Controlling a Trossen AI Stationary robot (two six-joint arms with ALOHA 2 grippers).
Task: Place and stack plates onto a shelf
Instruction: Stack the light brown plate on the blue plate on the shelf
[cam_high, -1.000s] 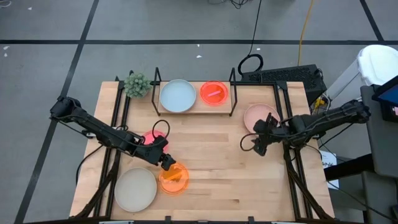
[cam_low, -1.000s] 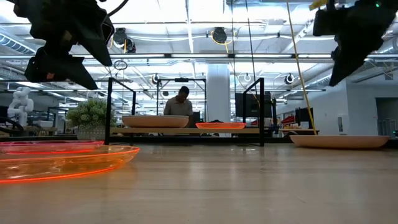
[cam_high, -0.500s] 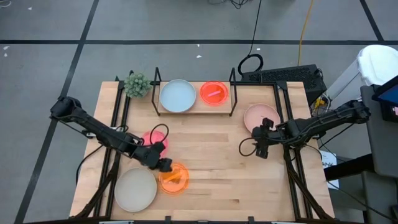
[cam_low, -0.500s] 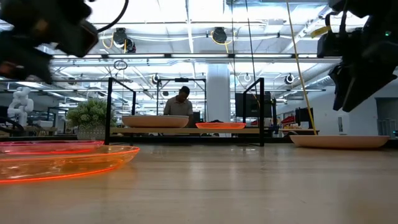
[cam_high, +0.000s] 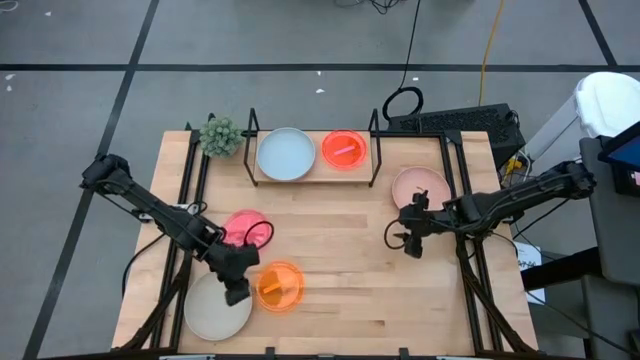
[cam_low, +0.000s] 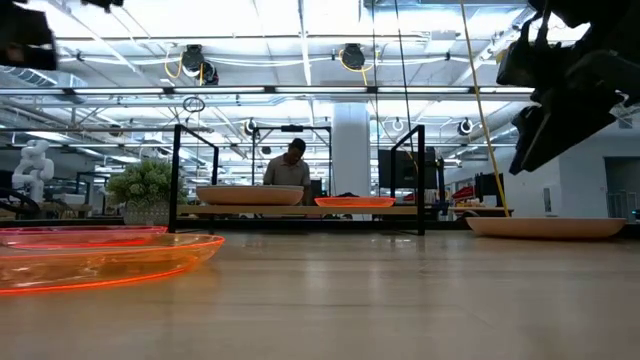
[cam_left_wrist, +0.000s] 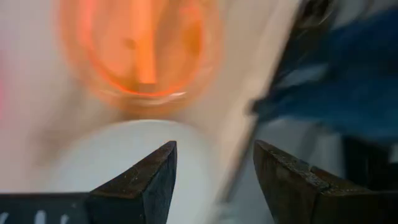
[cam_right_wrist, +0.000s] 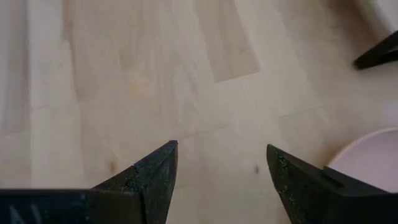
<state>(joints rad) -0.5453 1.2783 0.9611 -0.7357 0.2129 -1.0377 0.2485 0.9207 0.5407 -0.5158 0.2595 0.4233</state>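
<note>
Two plates are sitting on the shelf (cam_high: 310, 178) at the bench's (cam_high: 340, 300) far edge: a light blue plate (cam_high: 286, 154) and, just beside it, a neon red-orange plate (cam_high: 344, 149). Four more are lying on the bench itself. A cream plate (cam_high: 212, 308) is sitting at the near left corner, close to the edge, with an orange plate (cam_high: 280, 286) just beside it and a pink plate (cam_high: 245, 228) a little farther in. A pale pink plate (cam_high: 420, 186) is lying near the right edge.

The left gripper (cam_high: 236, 292) is hovering over the cream plate's rim, jaws apart and holding nothing. The right gripper (cam_high: 412, 245) is hanging beside the pale pink plate, jaws also apart, over the bare wood stretching across the bench's middle. A small potted plant (cam_high: 219, 135) is standing at the shelf's left end.
</note>
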